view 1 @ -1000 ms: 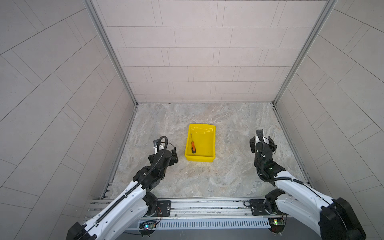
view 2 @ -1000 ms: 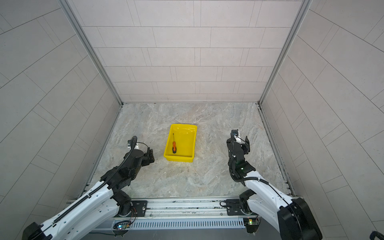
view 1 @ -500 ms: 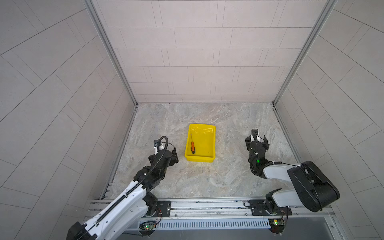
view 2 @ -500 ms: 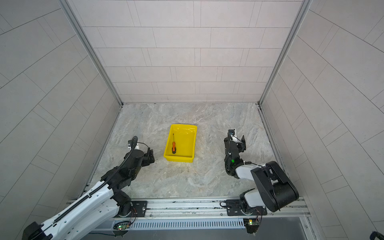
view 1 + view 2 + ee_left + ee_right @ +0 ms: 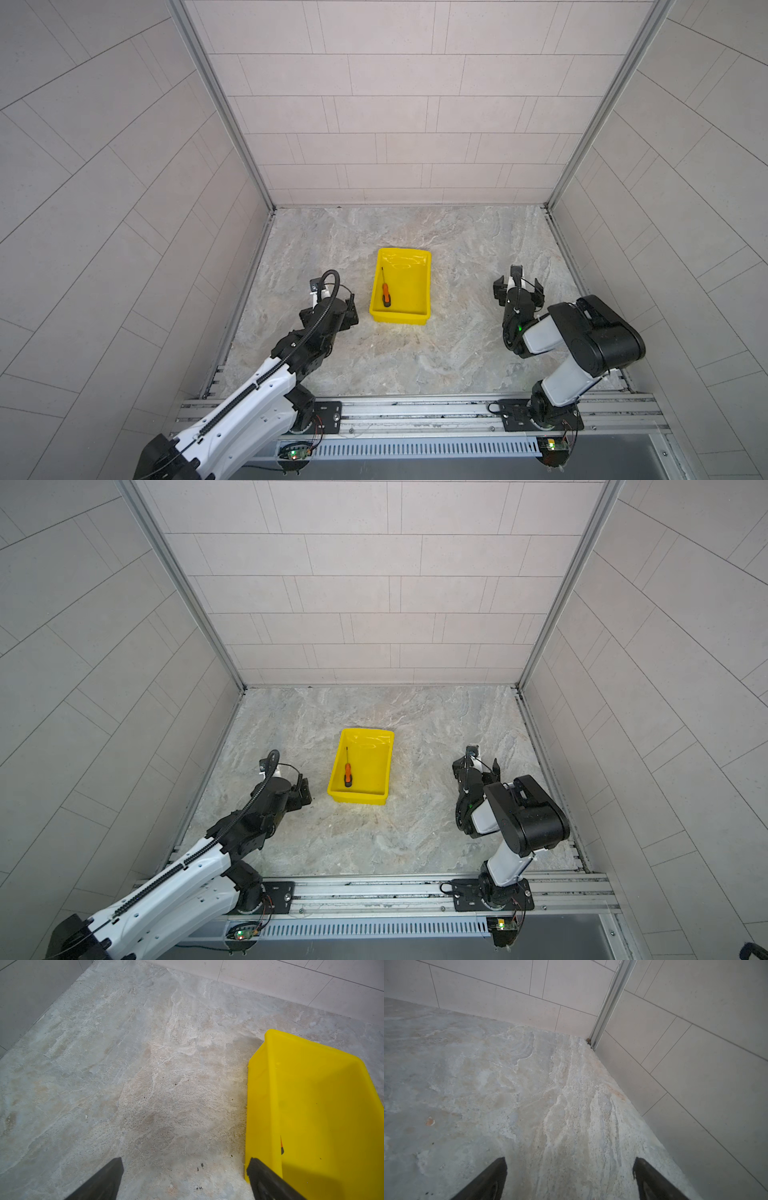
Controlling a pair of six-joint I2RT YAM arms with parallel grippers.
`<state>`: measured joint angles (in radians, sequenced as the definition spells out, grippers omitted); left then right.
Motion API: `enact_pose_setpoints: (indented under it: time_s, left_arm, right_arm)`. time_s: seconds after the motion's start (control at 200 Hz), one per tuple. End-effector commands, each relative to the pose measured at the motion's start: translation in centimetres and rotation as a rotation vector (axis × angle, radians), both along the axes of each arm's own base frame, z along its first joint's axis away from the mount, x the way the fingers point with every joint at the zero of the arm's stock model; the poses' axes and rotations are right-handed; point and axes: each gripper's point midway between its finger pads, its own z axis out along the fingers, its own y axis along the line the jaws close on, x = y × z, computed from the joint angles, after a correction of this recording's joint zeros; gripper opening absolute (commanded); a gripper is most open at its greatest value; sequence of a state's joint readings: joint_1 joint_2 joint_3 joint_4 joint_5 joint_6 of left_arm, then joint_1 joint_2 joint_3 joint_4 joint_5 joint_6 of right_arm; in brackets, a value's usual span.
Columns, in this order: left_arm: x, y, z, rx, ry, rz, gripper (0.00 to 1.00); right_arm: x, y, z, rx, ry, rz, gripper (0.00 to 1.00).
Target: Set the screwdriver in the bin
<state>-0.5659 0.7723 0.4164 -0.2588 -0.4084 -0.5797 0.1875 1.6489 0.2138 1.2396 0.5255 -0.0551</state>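
Marbled desk (image 5: 415,361) within tiled walls: left gripper (image 5: 185,1165) and right gripper (image 5: 570,1165) sit nearest, jaws spread wide and empty, only their tips entering the wrist views. Between them, nearer the left, the bin (image 5: 401,320) has open desk all round, the screwdriver (image 5: 386,296) lying inside along its left wall, shaft pointing away. Left wrist view catches only an orange sliver past the bin's wall; right wrist view takes in bare desk and a far corner.
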Motion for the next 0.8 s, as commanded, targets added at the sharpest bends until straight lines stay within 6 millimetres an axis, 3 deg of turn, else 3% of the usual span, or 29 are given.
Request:
enact_pose_setpoints:
  time_s: [0.0,0.145,0.27,0.39,0.54,0.615,0.685,0.796]
  left_arm:
    - [0.3,0.0,-0.7,0.009,0.010,0.008,1.00]
    - [0.9,-0.1,-2.1,0.017,0.007,0.022,1.00]
    - [2.0,-0.7,-1.7,0.064,-0.027,-0.019,1.00]
    - [2.8,1.5,0.7,0.130,-0.047,0.129,1.00]
    - [5.6,0.3,5.4,0.305,-0.117,0.033,1.00]
    - [6.5,1.7,7.2,0.387,-0.164,0.127,1.00]
    - [7.5,3.1,7.9,0.437,-0.204,0.198,0.99]
    - [9.6,4.1,6.6,0.450,-0.118,0.073,1.00]
  right_arm:
    - [0.9,0.5,2.6,0.026,-0.119,0.020,0.99]
    - [1.8,0.6,2.5,0.020,-0.074,0.009,0.99]
    - [1.8,0.5,2.4,0.022,-0.066,0.011,0.99]
    - [1.8,0.5,2.3,0.022,-0.065,0.012,0.99]
    - [1.8,0.5,2.4,0.022,-0.066,0.011,0.99]
    - [1.8,0.5,2.3,0.023,-0.065,0.011,0.99]
    - [1.8,0.5,2.3,0.023,-0.065,0.012,0.99]
    - [1.8,0.6,2.3,0.023,-0.065,0.013,0.99]
